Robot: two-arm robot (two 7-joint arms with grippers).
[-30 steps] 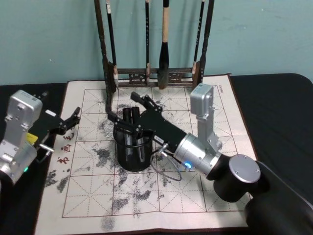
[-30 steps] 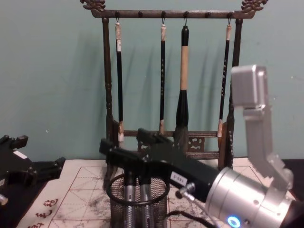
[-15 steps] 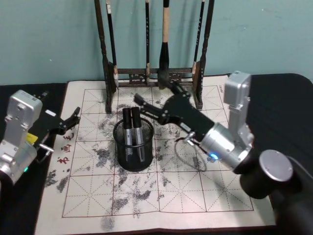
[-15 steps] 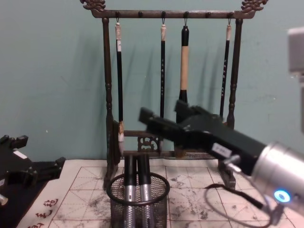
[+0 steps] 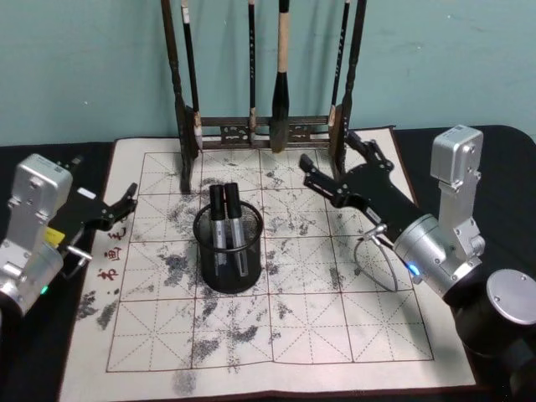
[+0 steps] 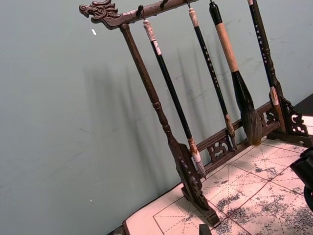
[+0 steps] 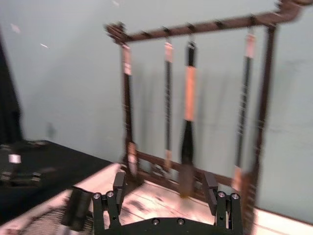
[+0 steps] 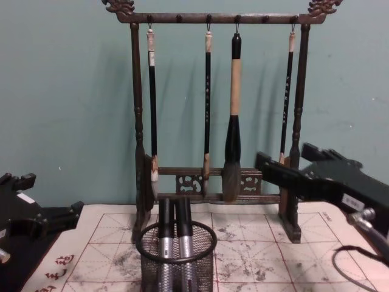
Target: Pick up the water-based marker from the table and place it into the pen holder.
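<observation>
The placing step appears complete. Two markers (image 5: 226, 224), each with a black cap and a silver-grey barrel, are seen standing upright side by side in the pen holder (image 5: 228, 251), a small round cup of black wire mesh with a solid black rim. Which of the two is the task's marker cannot be told. The cup is set near the middle of a white felt mat (image 5: 335, 335) ruled with red grid lines and blotched with grey ink, laid on the dark table (image 5: 469, 167).

The right gripper (image 5: 339, 172) is held above the mat to the right of the cup and well apart from it, its black jaws spread apart with nothing between them. The left gripper (image 5: 117, 209) is parked at the mat's left edge, its jaws also apart and empty.

No marker is seen lying on the mat, so the next move is judged to call only for drawing the right arm back to rest, clear of the rack.

At the far edge of the mat a tall dark wooden brush rack (image 8: 138, 121) with carved ends is seen, from which three slender brushes (image 8: 233, 121) and one thick one are hung before a plain teal wall.
</observation>
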